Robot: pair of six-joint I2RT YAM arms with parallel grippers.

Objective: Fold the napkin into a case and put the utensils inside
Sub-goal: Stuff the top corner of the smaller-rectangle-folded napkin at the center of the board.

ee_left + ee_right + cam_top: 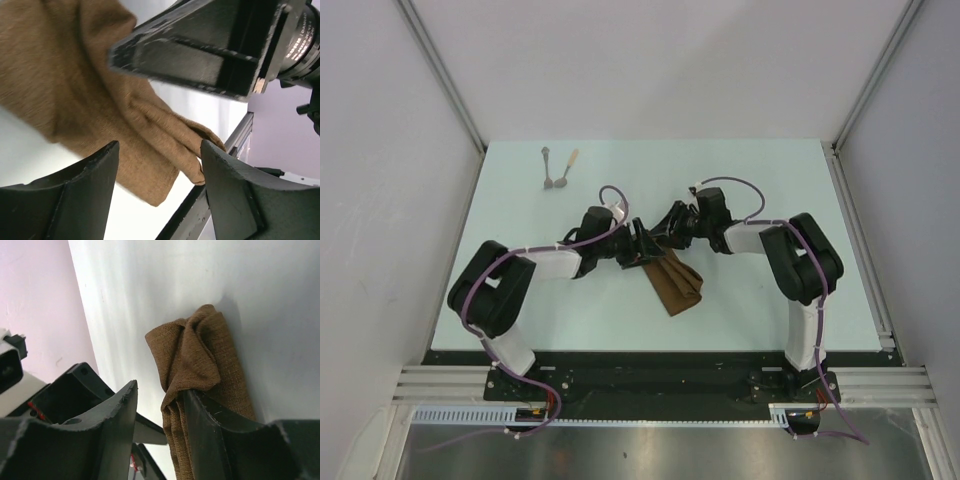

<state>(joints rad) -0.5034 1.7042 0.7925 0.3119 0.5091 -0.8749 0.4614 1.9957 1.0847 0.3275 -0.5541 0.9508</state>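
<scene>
I see the napkin (676, 285), bunched into a narrow fold, lying mid-tabletop (770, 180). My left end effector (160, 147) stands wide open over it, gripping nothing. My right end effector (160, 390) is partly open, with cloth against one finger but not pinched. The utensils (558, 170) lie far left.

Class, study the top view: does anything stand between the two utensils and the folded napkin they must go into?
Nothing loose lies on the table between the utensils and the napkin. Only the left arm crosses that line, beside the napkin's far end.
</scene>
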